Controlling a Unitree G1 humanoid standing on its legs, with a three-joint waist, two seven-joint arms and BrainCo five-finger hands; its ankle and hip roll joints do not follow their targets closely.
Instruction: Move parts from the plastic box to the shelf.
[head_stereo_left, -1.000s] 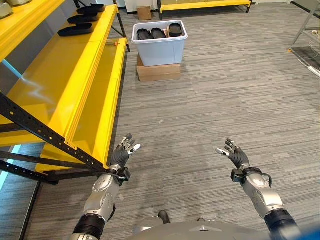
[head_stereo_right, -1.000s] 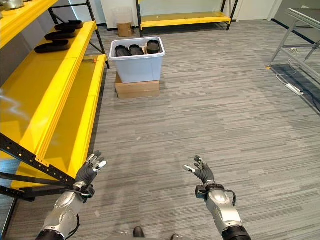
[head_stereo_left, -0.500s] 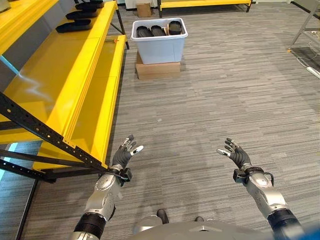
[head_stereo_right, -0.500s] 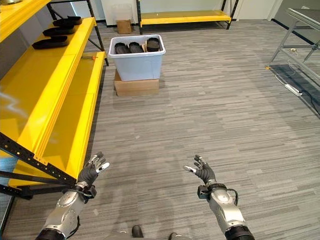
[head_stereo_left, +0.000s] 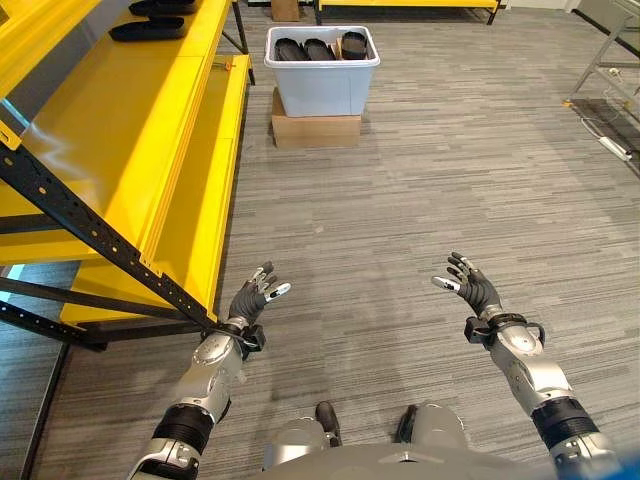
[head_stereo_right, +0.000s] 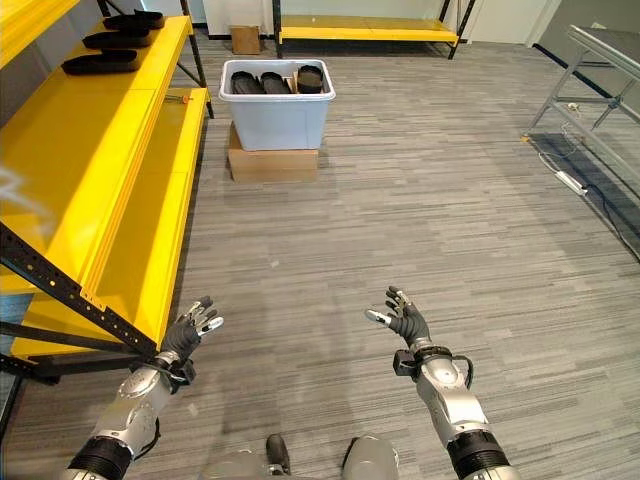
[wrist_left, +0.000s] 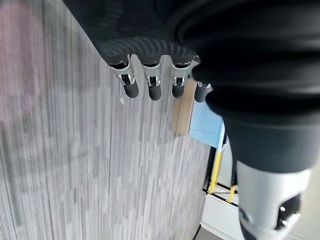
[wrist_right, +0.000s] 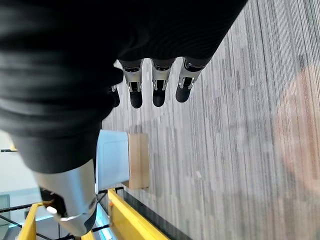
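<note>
Both the left hand (head_stereo_left: 252, 300) and right hand (head_stereo_left: 470, 291) hang empty over the floor, fingers relaxed. Black parts (head_stereo_left: 318, 49) lie in the box (head_stereo_left: 322, 88) on a carton (head_stereo_left: 316, 131), well ahead. The right eye view adds three parts (head_stereo_right: 110, 40) on the yellow shelf (head_stereo_right: 90, 150).

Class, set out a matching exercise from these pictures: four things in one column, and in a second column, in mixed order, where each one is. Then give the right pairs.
Things
1. plastic box
2. cardboard box
3. black parts in the box
4. black parts on the shelf

Places
A. on the yellow shelf, at its far end
B. on the floor, under the plastic box
C. on top of the cardboard box
D. inside the plastic box

Pairs: 1-C, 2-B, 3-D, 4-A

The left hand and right hand hold nothing, fingers straight, above the floor.
</note>
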